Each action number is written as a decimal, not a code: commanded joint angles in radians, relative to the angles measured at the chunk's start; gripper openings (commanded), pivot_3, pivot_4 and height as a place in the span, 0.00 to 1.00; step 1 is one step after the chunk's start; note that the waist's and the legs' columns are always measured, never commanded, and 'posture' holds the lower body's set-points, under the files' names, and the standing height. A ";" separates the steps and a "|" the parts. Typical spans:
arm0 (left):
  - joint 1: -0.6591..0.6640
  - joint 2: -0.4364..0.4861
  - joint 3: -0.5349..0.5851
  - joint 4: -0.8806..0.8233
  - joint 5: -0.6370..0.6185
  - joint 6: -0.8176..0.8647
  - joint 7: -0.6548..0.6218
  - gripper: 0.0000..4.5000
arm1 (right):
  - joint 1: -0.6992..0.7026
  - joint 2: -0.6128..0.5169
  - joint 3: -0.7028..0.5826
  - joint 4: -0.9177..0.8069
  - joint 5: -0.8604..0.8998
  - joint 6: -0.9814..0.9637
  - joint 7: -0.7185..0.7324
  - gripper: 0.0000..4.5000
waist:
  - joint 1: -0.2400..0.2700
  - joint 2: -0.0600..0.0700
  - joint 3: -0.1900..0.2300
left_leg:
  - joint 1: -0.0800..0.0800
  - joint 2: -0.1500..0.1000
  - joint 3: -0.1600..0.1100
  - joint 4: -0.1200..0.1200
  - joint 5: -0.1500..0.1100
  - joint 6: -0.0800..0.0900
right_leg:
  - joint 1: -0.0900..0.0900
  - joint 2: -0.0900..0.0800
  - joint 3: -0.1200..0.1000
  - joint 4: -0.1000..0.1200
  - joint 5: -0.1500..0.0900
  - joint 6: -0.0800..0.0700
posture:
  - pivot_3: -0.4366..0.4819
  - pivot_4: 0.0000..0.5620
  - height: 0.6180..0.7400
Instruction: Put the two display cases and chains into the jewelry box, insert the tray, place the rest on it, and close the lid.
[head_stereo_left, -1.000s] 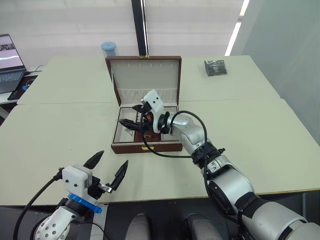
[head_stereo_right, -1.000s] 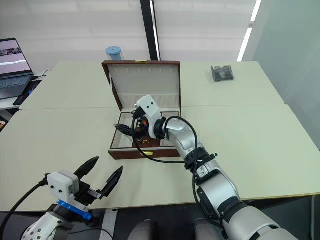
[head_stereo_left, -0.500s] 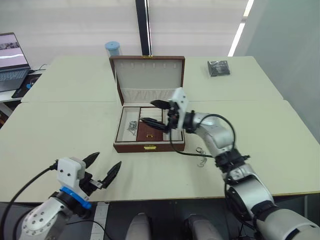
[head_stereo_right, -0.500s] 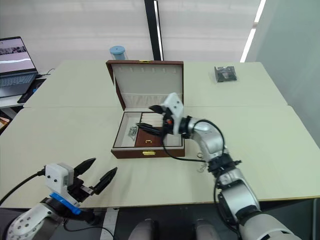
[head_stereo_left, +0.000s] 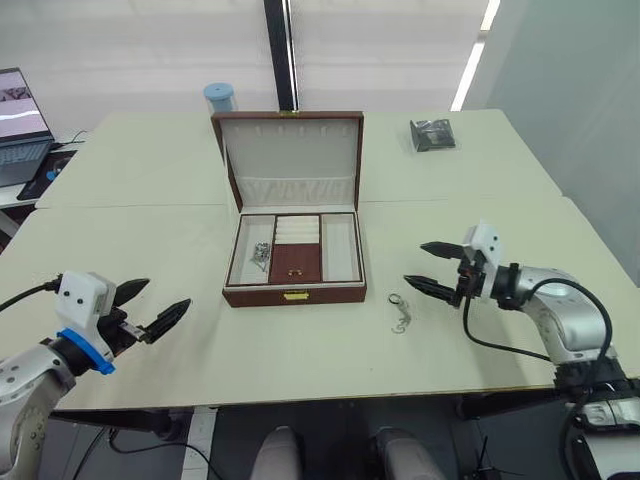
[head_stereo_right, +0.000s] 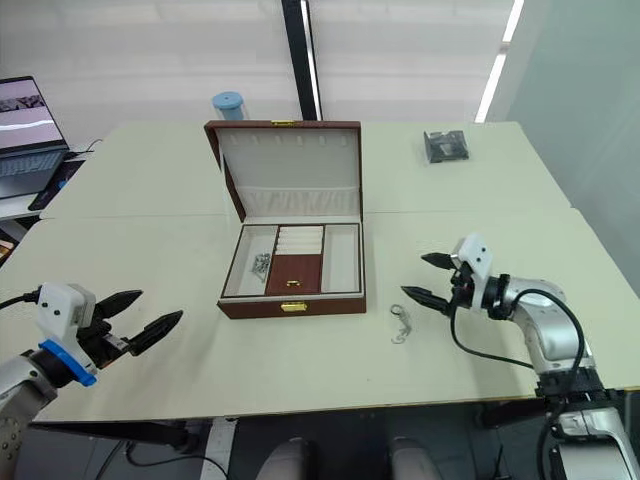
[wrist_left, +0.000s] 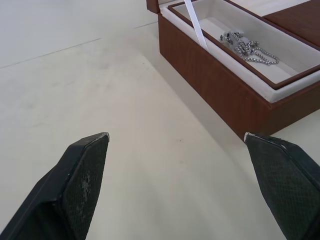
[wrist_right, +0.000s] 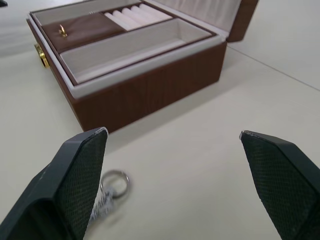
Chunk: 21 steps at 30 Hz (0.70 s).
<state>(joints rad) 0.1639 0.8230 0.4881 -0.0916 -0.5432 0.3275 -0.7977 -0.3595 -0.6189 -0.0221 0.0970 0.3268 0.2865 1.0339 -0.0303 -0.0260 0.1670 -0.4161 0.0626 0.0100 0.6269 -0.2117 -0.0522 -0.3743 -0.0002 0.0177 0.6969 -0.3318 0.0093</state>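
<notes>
Tray (head_stereo_left: 297, 249) seated in box (head_stereo_left: 294, 293), lid (head_stereo_left: 290, 155) up. Chain (head_stereo_left: 400, 311) on table (head_stereo_left: 300, 350) at right hand's (head_stereo_left: 432, 268) 9 o'clock, next pick. Both hands, left (head_stereo_left: 152, 305) included, wide open, empty.

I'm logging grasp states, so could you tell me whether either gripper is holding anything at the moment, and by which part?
Nothing is held: the left gripper and right gripper are both open with nothing between their fingers.

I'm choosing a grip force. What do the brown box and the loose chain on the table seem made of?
The rectangular brown jewelry box looks like matte leather-look covering with a faint grain, and has a soft cream lining. The thin silver chain with its round ring end glints like polished metal.
</notes>
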 joint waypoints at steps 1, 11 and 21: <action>-0.037 0.052 0.040 0.060 0.012 -0.008 -0.047 1.00 | 0.034 -0.042 -0.063 -0.025 0.012 -0.036 0.001 1.00 | -0.002 0.000 0.000 | 0.000 0.000 0.000 0.000 0.000 0.000 | 0.000 0.000 0.000 0.000 0.000 0.000 | 0.48 0.27 1.00; -0.098 0.086 0.042 0.153 0.045 -0.014 -0.100 1.00 | 0.109 -0.106 -0.127 0.043 0.001 -0.090 -0.013 1.00 | 0.001 0.000 0.001 | 0.000 0.000 0.002 0.000 0.000 0.000 | 0.000 0.000 0.001 0.000 0.000 0.000 | 0.48 0.27 1.00; -0.093 0.084 0.056 0.134 0.053 0.002 -0.096 1.00 | 0.102 -0.103 -0.120 0.066 -0.005 -0.106 -0.010 1.00 | 0.000 0.000 0.001 | 0.000 0.000 0.001 0.000 0.000 0.000 | 0.000 0.000 0.001 0.000 0.000 0.000 | 0.48 0.27 1.00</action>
<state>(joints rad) 0.0694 0.8868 0.4976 0.0718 -0.4883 0.3295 -0.8931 -0.2472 -0.7073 -0.1223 0.1736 0.3165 0.2006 1.0229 -0.0307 -0.0260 0.1677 -0.4158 0.0625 0.0114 0.6268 -0.2117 -0.0524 -0.3742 -0.0003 0.0187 0.6969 -0.3319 0.0095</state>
